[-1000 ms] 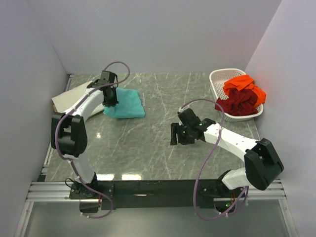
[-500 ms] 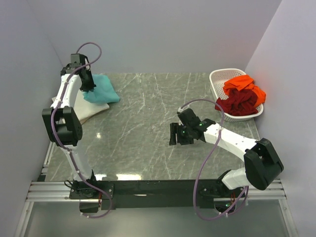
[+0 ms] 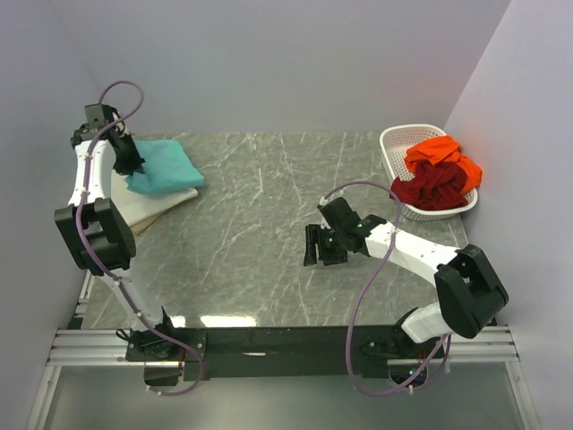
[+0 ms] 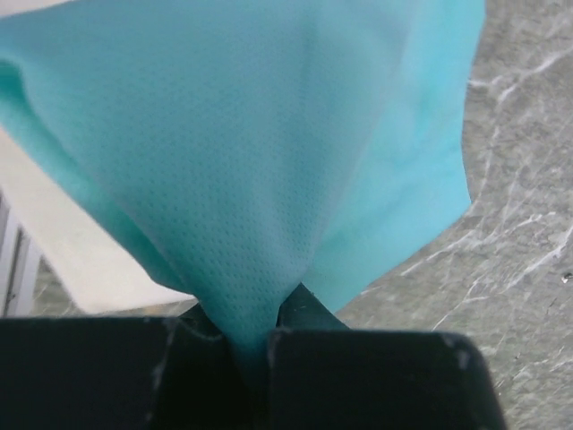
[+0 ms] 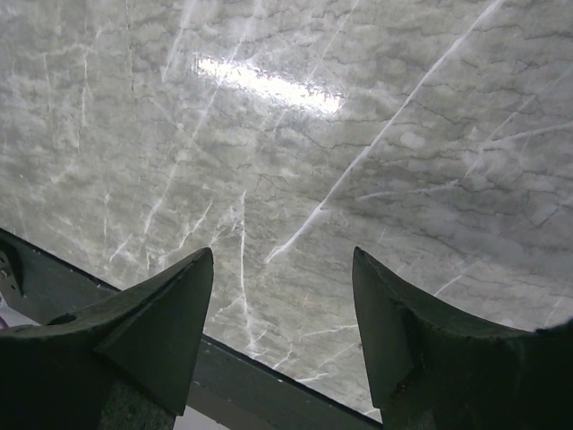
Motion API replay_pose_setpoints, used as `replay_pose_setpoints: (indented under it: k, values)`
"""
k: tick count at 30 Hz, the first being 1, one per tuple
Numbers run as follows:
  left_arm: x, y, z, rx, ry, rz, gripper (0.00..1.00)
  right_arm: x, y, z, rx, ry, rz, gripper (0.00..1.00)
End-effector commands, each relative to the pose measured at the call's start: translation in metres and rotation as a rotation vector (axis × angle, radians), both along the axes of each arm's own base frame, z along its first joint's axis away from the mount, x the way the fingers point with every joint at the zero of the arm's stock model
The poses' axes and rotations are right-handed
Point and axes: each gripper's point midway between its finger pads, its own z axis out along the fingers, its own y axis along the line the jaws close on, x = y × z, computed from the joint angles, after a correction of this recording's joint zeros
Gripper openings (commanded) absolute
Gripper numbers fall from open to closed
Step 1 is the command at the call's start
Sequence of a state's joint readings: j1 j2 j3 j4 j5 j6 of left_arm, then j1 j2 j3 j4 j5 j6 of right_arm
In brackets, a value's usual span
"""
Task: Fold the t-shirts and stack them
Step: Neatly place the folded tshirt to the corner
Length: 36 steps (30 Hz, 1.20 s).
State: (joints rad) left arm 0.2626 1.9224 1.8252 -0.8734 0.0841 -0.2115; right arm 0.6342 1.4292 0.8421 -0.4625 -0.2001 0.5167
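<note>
Leftward swings my left tool (image 3: 125, 159), pinching the teal shirt (image 3: 167, 167) over the cream shirt (image 3: 154, 208) — stacking; right tool (image 3: 313, 244) gapes open.

**Bench layout: pile at 10 o'clock, basket at 2 o'clock**

At 10 o'clock on the bench (image 3: 260, 233), the upper t-shirt (image 3: 166, 167) is pinched at its left edge by the left tool (image 3: 125, 161), over the far part of the lower t-shirt (image 3: 161, 202). At 2 o'clock, the basket (image 3: 394, 139) is filled by the rear t-shirt (image 3: 439, 154) and the front t-shirt (image 3: 434, 190). The right tool (image 3: 315, 244) is placed mid-bench, toward 4 o'clock.
</note>
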Motion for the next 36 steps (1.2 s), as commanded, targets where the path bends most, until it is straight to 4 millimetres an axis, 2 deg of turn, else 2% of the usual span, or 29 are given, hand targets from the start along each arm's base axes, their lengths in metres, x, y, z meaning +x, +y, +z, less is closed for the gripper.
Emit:
replay_pose_setpoints:
  k: [1, 12, 22, 24, 25, 26, 28, 29, 31, 32, 34, 35, 36]
  values:
    - [-0.008, 0.014, 0.035, -0.006, -0.098, 0.013, 0.00, 0.007, 0.008, 0.007, 0.038, -0.017, -0.001, 0.70]
    - [-0.033, 0.043, 0.009, -0.040, -0.060, 0.100, 0.00, 0.003, 0.008, 0.004, 0.045, -0.005, 0.006, 0.70]
    - [-0.033, 0.067, -0.021, -0.055, 0.001, 0.164, 0.00, 0.007, 0.013, 0.008, 0.055, -0.007, 0.017, 0.70]
    - [-0.033, 0.070, -0.027, -0.057, 0.019, 0.175, 0.10, 0.007, 0.013, 0.008, 0.057, -0.007, 0.015, 0.70]
    - [-0.033, 0.070, -0.027, -0.056, 0.021, 0.178, 0.20, 0.006, 0.013, 0.007, 0.055, -0.003, 0.017, 0.70]
    - [-0.033, 0.071, -0.028, -0.054, 0.023, 0.183, 0.40, 0.005, 0.013, 0.007, 0.055, -0.001, 0.016, 0.70]
    - [-0.036, 0.077, -0.029, -0.029, 0.035, 0.214, 0.59, 0.005, 0.012, 0.008, 0.054, -0.003, 0.011, 0.70]
    - [-0.039, 0.079, -0.025, -0.014, 0.034, 0.228, 0.72, 0.006, 0.012, 0.012, 0.060, -0.015, 0.010, 0.70]
    - [-0.043, 0.084, -0.020, 0.017, 0.031, 0.260, 0.80, 0.006, 0.012, 0.017, 0.068, -0.029, 0.006, 0.71]
    - [-0.045, 0.085, -0.011, 0.027, 0.012, 0.269, 0.89, 0.008, 0.012, 0.023, 0.076, -0.046, 0.004, 0.71]
    - [-0.047, 0.086, -0.003, 0.038, -0.010, 0.283, 0.93, 0.010, 0.011, 0.031, 0.077, -0.066, -0.004, 0.71]
    - [-0.048, 0.085, 0.010, 0.048, -0.044, 0.285, 0.95, 0.010, 0.010, 0.035, 0.080, -0.076, -0.005, 0.72]
    - [-0.049, 0.083, 0.015, 0.049, -0.060, 0.286, 0.96, 0.012, 0.009, 0.039, 0.078, -0.091, -0.011, 0.72]
